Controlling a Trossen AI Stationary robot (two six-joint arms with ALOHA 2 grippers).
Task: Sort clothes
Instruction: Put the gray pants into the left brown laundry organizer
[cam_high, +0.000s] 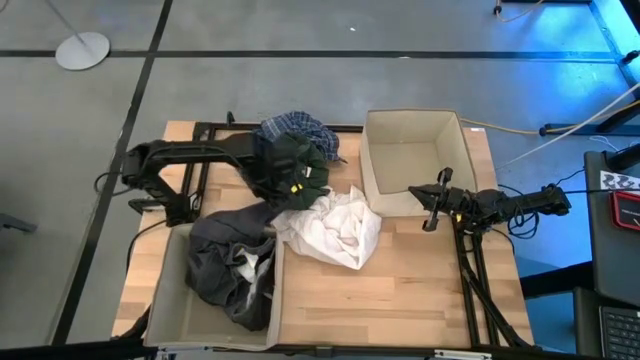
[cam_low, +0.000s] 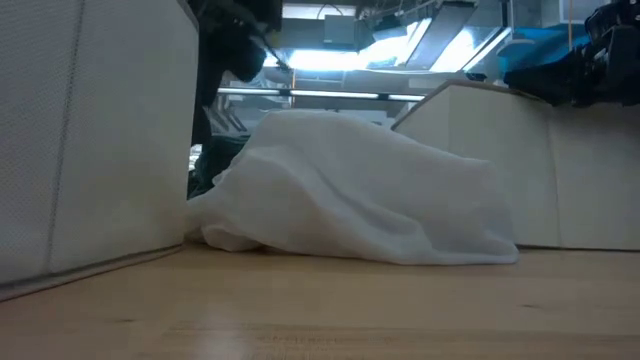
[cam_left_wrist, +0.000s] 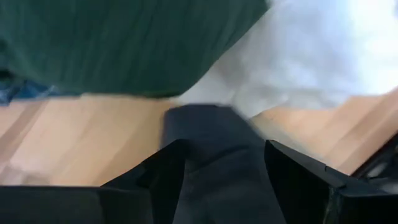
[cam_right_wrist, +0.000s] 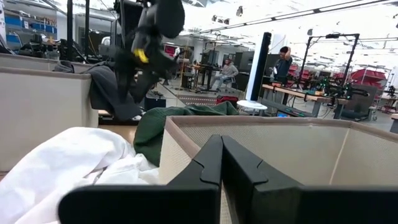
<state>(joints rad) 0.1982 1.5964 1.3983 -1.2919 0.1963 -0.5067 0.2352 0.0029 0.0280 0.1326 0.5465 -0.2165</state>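
The beige square fabric bin at the bench's near-left corner is holding the dark grey-black garment, which is draping over its rim. The far-right beige bin is sitting bare. The left claw is half open over dark grey cloth beside the dark green garment; the white garment is lying mid-bench, the blue-and-white plaid shirt behind. The right claw is hanging clenched and holding nothing.

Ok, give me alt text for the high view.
A wooden table seen from above holds a white garment at its centre, a dark grey garment draped over the near-left bin, and an empty bin at the right. The left gripper is over dark green cloth; the right gripper is shut.
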